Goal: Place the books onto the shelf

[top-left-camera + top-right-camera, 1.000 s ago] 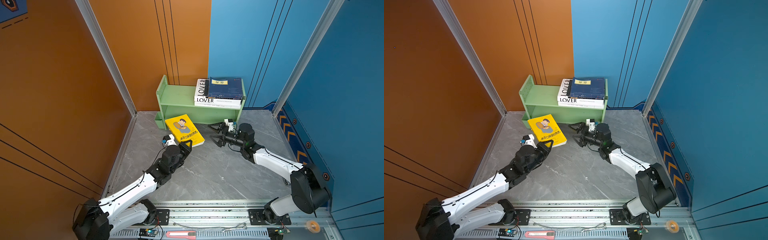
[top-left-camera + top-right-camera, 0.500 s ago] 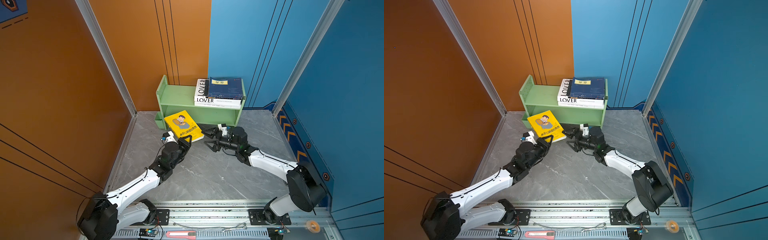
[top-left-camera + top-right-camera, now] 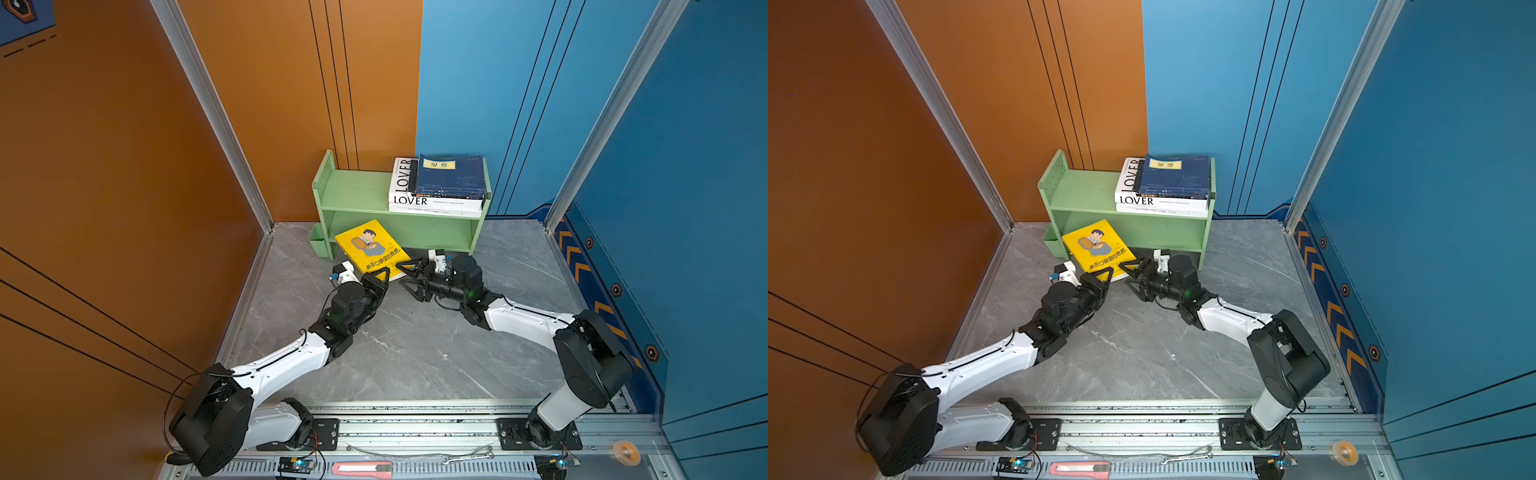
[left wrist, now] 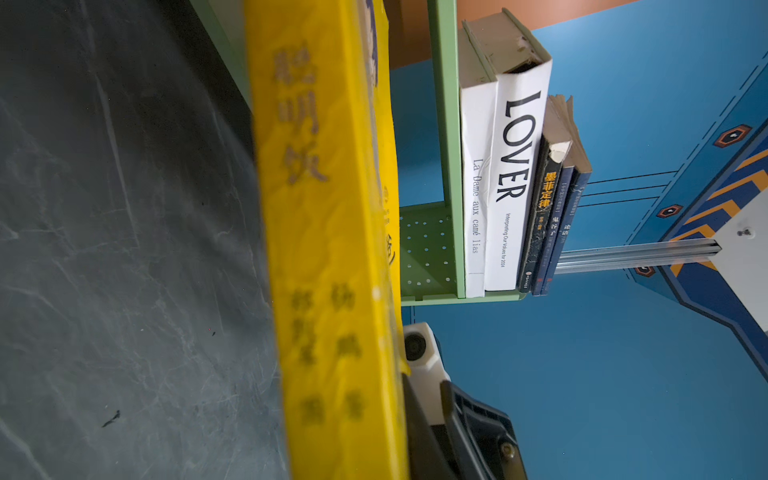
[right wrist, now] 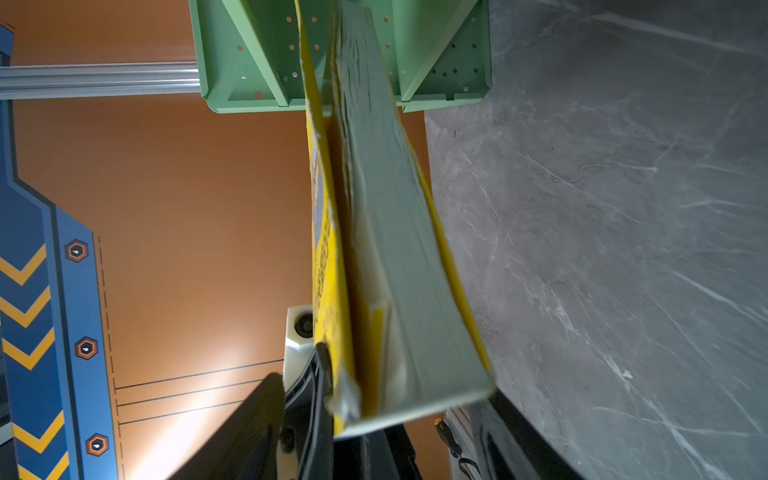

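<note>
Left claw [image 3: 380, 276]: pressed together on the near edge of the yellow cartoon-cover paperback book [image 3: 368, 247], at the spine side.
Right claw [image 3: 405, 274]: straddles the near corner of the same book at the page side, jaws partly drawn in. Firm contact cannot be told.
Book position: held aslant in front of the pale green two-tier perforated shelf [image 3: 353, 195], far corner at the mouth of the lower tier.
Upper tier: carries the white "LOVER" hardback [image 3: 432, 201] with a navy yellow-labelled book [image 3: 451, 176] on top, at the right end.
Step in hand (judged): two-claw grip, then feed onto the shelf.
Method: seat the right claw fully before feeding the book in. Keep both claws level to avoid twisting the soft cover. Clear the tier's front lip. Steer away from the small green cup [image 3: 318, 243].
Change over one second: book now closer to the shelf. Right claw, then wide and apart from the book, now at its corner and narrower. Left claw's grip unchanged.
</note>
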`<state>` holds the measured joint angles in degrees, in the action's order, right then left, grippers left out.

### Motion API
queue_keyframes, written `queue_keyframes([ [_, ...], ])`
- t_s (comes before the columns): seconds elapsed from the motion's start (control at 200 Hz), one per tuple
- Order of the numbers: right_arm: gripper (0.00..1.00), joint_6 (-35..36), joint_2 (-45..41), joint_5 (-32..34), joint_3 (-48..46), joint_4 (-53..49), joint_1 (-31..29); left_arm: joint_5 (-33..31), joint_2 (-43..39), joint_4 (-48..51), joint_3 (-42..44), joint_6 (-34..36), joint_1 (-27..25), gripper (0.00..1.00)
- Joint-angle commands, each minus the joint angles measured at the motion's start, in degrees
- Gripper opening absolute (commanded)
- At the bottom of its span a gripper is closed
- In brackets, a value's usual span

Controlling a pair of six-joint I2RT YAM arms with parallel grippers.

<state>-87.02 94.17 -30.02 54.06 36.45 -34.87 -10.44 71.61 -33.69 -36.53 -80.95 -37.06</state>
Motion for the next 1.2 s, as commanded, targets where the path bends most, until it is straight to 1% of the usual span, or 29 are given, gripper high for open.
queue_keyframes([
  [0.0, 0.59, -1.6, 1.6, 3.5, 2.3, 4.6, 0.3, -1.9, 1.3, -9.9, -3.1, -0.4, -1.1, 0.05],
  [0.09, 0.49, -2.7, 3.0, 4.0, 3.6, 5.6, 0.3, -2.5, 2.8, -11.2, -3.5, -0.8, -1.8, 0.06],
  [0.185, 0.44, -3.8, 4.1, 4.7, 4.0, 6.0, 0.4, -4.2, 3.1, -11.3, -3.9, 0.2, -2.6, 0.06],
  [0.31, 0.34, -4.0, 4.5, 5.4, 3.9, 5.4, 0.9, -5.1, 3.3, -11.3, -3.8, 0.3, -3.2, 0.12],
  [0.365, 0.32, -3.6, 4.3, 5.6, 3.8, 4.8, 1.2, -5.1, 3.5, -11.3, -3.9, 0.0, -3.3, 0.17],
  [0.406, 0.3, -3.1, 4.2, 5.4, 4.0, 3.9, 1.7, -4.9, 3.8, -11.3, -3.9, -0.2, -3.3, 0.19],
  [0.526, 0.23, 1.3, 3.6, 1.9, 5.8, 0.1, 3.3, -4.1, 4.0, -11.2, -3.8, -0.6, -3.2, 0.29],
  [0.601, 0.2, 4.2, 2.6, 0.5, 6.4, -4.1, 4.6, -3.2, 3.3, -10.3, -3.5, -0.8, -2.7, 0.4],
  [0.626, 0.19, 4.8, 2.3, -0.3, 6.5, -5.2, 5.2, -3.1, 2.9, -9.5, -3.3, -0.8, -2.5, 0.45],
  [0.656, 0.19, 5.0, 2.0, -1.1, 6.4, -5.7, 5.9, -2.7, 2.3, -8.5, -3.0, -0.8, -2.2, 0.49],
  [0.756, 0.18, 4.9, 1.4, -4.3, 5.1, -4.3, 8.4, -2.0, -0.3, -4.9, -1.7, -0.8, -0.7, 0.56],
  [0.921, 0.17, 3.7, -0.4, -9.8, 2.9, 2.3, 12.5, 0.7, -5.6, 2.1, 0.5, -0.9, 2.5, 0.69],
  [1.001, 0.18, 5.0, -1.2, -13.6, 2.9, 3.2, 14.3, 3.4, -8.1, 6.1, 0.9, -0.4, 4.6, 0.71],
  [1.091, 0.18, 5.4, -1.9, -16.7, 2.5, 5.6, 16.0, 6.5, -10.4, 8.5, 1.2, 0.2, 6.7, 0.72],
  [1.197, 0.18, 4.5, -2.2, -19.0, 2.0, 9.5, 17.1, 12.4, -11.0, 10.2, 0.7, 0.3, 9.6, 0.72],
])
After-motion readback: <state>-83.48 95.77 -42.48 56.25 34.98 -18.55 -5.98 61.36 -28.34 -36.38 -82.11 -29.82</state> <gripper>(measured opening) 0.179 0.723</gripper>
